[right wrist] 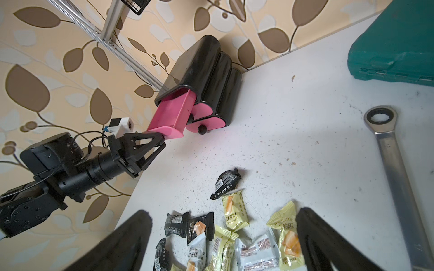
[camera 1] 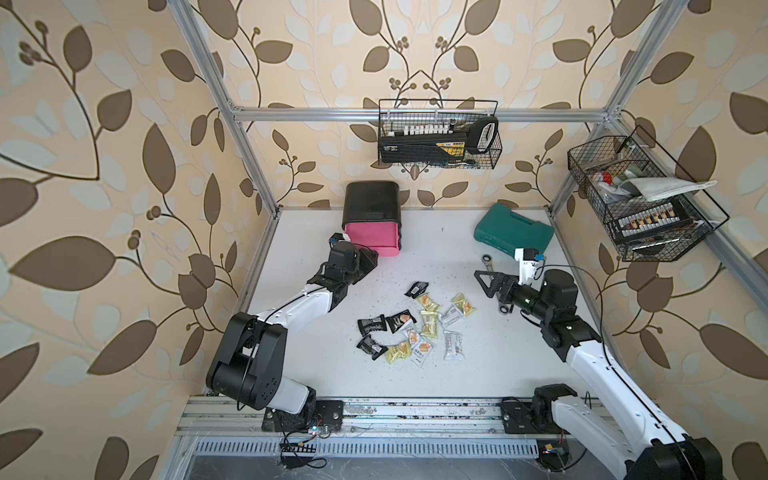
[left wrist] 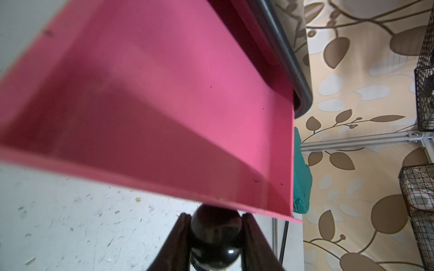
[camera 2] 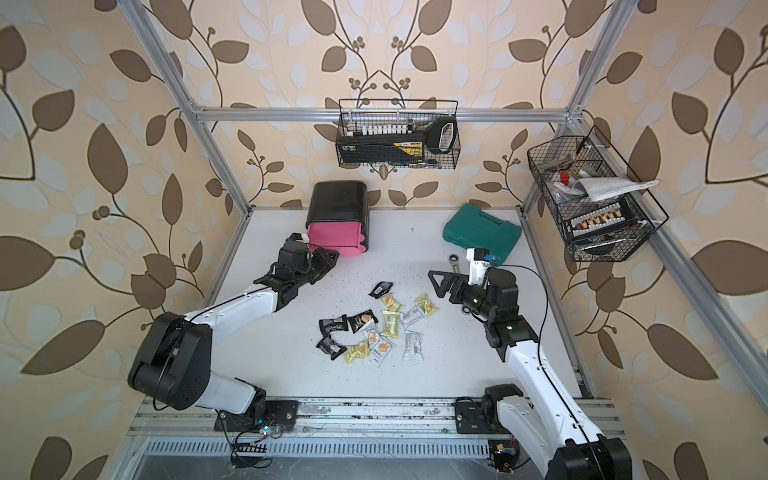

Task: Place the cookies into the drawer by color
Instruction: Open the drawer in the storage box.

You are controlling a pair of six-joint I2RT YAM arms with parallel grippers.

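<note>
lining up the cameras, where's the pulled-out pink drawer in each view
top view: pulled-out pink drawer juts forward from the black cabinet.
top view: same spot, in front of the cabinet.
left wrist: fills most of the picture, knob clamped by the left gripper.
right wrist: juts from the cabinet, left gripper at its front.
shared landmark: teal tool case.

We see a robot test cell in a lab, dressed up like a home. A silver aluminium-profile frame [camera 1: 415,113] crosses the upper middle, and beige wallpaper panels with brown leaves [camera 1: 104,166] line it. White-and-black robot arms at lower left [camera 1: 291,307] and lower right [camera 1: 594,365] stand bolted to a slotted metal rail [camera 1: 415,409] below the scuffed white counter [camera 1: 415,374]. Black wire baskets of tools hang at upper middle [camera 1: 440,160] and right [camera 1: 665,245].
</note>
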